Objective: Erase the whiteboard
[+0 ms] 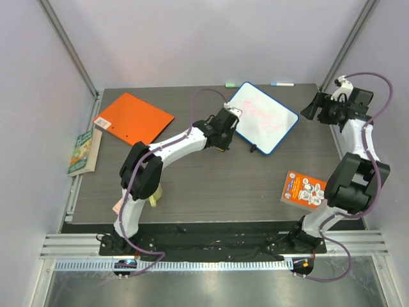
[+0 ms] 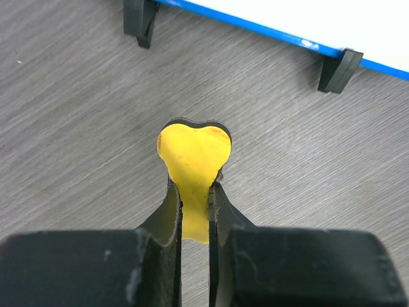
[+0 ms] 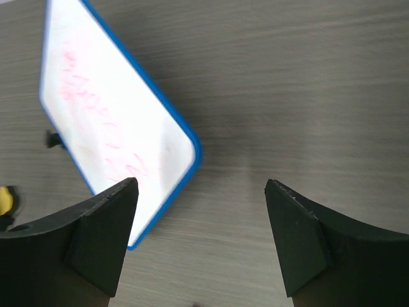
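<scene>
The left gripper [image 1: 225,130] has its jaws pinched almost shut on a flat yellow pad [image 2: 193,163], whose tip sits just short of the blue rim of the whiteboard [image 1: 263,118], near two black clips [image 2: 142,22]. The whiteboard lies at an angle at the back centre of the table, with faint red marks on it. To its right hangs the right gripper [image 1: 313,107], its jaws wide apart and empty. The table [image 1: 204,192] is dark grey woodgrain. A green book [image 1: 83,152] and an orange folder [image 1: 134,118] lie at the left, with pale walls around.

Whiteboard [image 1: 263,118] sitting flat on the table, angled

Blue rim, rounded corners, faint red scribbles across the white face.
</scene>
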`<state>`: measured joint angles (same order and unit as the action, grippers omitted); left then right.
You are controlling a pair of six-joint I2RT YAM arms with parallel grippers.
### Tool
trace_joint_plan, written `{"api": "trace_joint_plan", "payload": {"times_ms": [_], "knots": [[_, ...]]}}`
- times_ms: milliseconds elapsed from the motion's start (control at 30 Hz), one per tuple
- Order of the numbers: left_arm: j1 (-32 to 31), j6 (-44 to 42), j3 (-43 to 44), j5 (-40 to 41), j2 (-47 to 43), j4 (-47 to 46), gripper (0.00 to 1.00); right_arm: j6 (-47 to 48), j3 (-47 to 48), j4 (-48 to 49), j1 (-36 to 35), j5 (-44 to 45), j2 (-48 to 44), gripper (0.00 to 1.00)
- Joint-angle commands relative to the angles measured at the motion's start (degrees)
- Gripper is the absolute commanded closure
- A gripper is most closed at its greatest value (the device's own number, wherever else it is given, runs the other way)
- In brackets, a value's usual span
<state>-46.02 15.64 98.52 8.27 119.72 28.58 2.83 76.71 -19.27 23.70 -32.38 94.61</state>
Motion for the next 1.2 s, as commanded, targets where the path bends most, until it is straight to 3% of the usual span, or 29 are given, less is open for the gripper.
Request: {"api": "trace_joint_plan", "payload": {"times_ms": [0, 333, 533, 767, 1000, 1033, 1167], "knots": [[1.0, -0.9, 4.9, -1.8, -0.4, 2.6, 1.00, -4.0, 6.4, -0.2, -0.2, -19.1, 5.9, 0.15], [3.1, -0.5, 8.1, -4.0, 2.0, 3.3, 1.00, -5.6, 9.3, 0.2, -0.3, -20.2, 14.7, 0.16], [4.3, 1.4, 8.7, -6.3, 3.1, 2.0, 1.00, -6.0, 9.3, 1.9, -2.0, -24.2, 18.5, 0.29], [4.9, 1.7, 9.1, -7.7, 3.9, 1.3, 1.00, -6.9, 10.5, 4.3, -3.9, -25.5, 21.6, 0.38], [5.6, 2.6, 9.6, -7.9, 3.4, 0.5, 1.00, -5.6, 11.1, 4.5, -3.9, -28.3, 24.0, 0.67], [5.8, 2.7, 9.7, -8.0, 3.2, 0.2, 1.00, -5.6, 11.1, 4.4, -3.9, -28.4, 24.2, 0.74], [6.1, 3.3, 10.4, -7.9, 3.0, -2.3, 1.00, -3.6, 11.3, 2.3, -3.9, -28.5, 23.8, 0.87]]}}
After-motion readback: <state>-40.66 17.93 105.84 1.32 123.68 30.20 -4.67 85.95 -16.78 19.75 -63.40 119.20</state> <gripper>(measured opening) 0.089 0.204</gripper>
